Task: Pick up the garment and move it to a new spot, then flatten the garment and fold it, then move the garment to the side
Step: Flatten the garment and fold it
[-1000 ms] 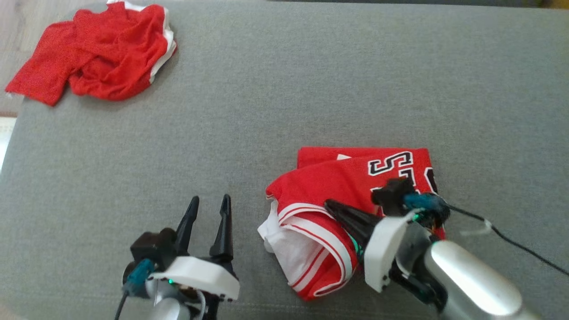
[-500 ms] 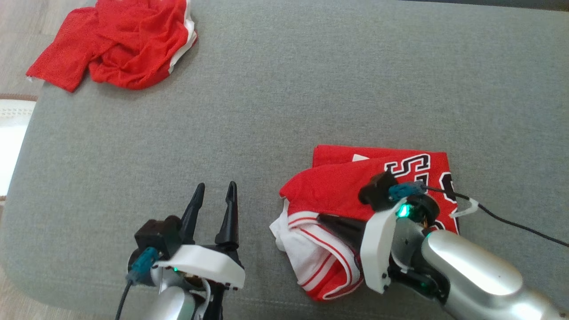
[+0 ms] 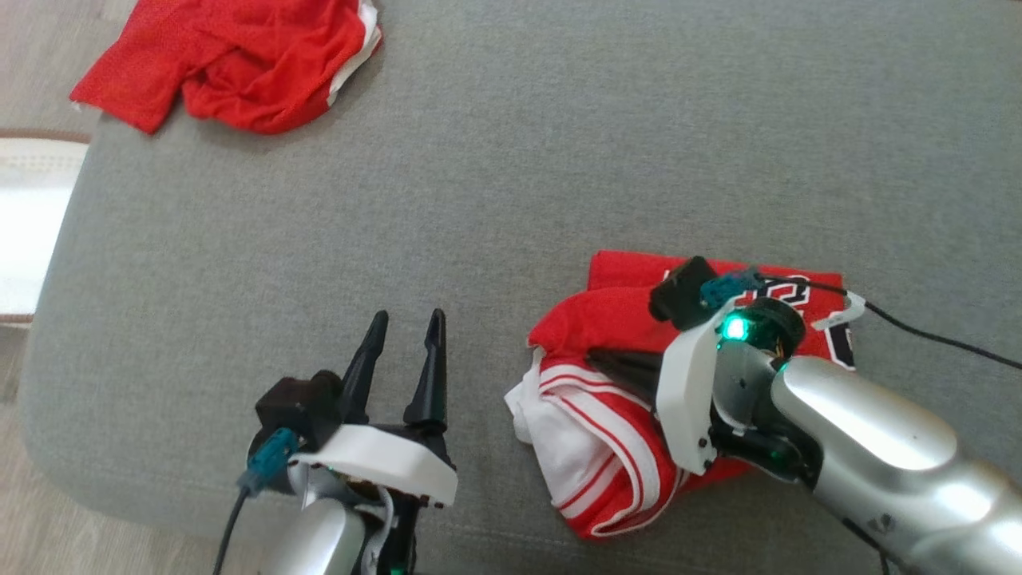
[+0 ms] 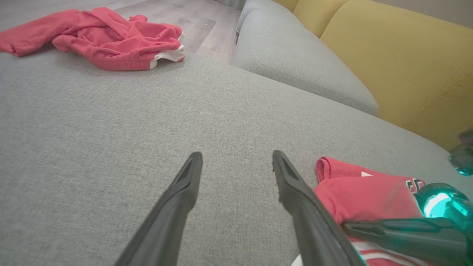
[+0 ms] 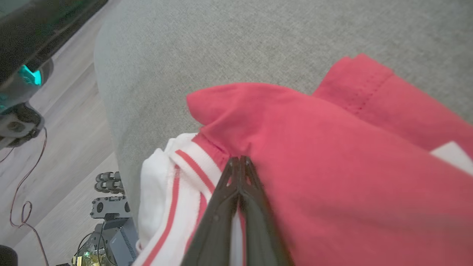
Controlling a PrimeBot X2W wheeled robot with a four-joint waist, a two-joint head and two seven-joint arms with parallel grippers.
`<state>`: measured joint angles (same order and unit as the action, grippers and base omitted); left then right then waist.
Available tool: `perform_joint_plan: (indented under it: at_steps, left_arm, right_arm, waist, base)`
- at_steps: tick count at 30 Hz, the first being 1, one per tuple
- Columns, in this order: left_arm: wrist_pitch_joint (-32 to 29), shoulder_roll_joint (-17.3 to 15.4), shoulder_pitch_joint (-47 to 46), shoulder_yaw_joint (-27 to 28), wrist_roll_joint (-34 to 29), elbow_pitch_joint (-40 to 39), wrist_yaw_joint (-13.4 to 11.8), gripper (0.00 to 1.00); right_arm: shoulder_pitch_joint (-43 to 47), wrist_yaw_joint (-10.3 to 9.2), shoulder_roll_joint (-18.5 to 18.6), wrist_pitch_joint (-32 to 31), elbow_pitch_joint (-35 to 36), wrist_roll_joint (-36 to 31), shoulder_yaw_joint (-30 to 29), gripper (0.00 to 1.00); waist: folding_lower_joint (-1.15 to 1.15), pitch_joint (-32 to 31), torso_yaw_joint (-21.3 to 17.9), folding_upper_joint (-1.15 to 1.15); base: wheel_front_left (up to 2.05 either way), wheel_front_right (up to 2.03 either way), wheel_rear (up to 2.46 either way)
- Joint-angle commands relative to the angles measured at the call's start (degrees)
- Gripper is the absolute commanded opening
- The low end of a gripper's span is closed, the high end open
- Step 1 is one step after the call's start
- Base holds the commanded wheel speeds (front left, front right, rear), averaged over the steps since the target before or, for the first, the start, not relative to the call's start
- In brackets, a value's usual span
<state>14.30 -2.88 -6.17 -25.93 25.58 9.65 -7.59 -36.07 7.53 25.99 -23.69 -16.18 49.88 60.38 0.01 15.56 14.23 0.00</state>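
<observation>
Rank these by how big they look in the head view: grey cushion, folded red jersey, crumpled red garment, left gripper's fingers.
1. grey cushion
2. folded red jersey, though partly under the right arm
3. crumpled red garment, cut by the frame's edge
4. left gripper's fingers, smallest

Black-and-white lettering (image 3: 840, 349) on red jersey (image 3: 607, 327), mostly hidden, not readable
</observation>
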Motion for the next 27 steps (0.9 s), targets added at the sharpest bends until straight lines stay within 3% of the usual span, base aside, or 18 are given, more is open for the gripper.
perform_joint_plan:
  at_steps: [1,7,27]
  left_arm:
    - [0.7,0.01,-1.88,1.14,0.26,-1.83,-0.25,1.0]
    - [0.7,0.01,-3.01,0.36,1.19,-2.21,-0.73,1.0]
    - [0.7,0.01,-4.19,-1.39,1.05,-1.9,-0.81,1.0]
  right_arm:
    - [-0.83,-0.04,-0.29,0.54,1.03,-0.3,-0.37,0.0]
    - [-3.16,-0.04,-1.19,0.87,-2.4,-0.13,-0.7,0.0]
    - [-7.9,-0.04,-6.46,14.46,-18.43,-5.37,-7.0,0.0]
  waist:
    - [-0.01,0.44,0.47,0.0]
    - [-0.01,1.83,1.8,0.0]
    - [-0.01,2.38,2.31,0.0]
  base:
    - [0.0,0.0,0.0]
    - [0.0,0.0,0.0]
    - [0.0,0.0,0.0]
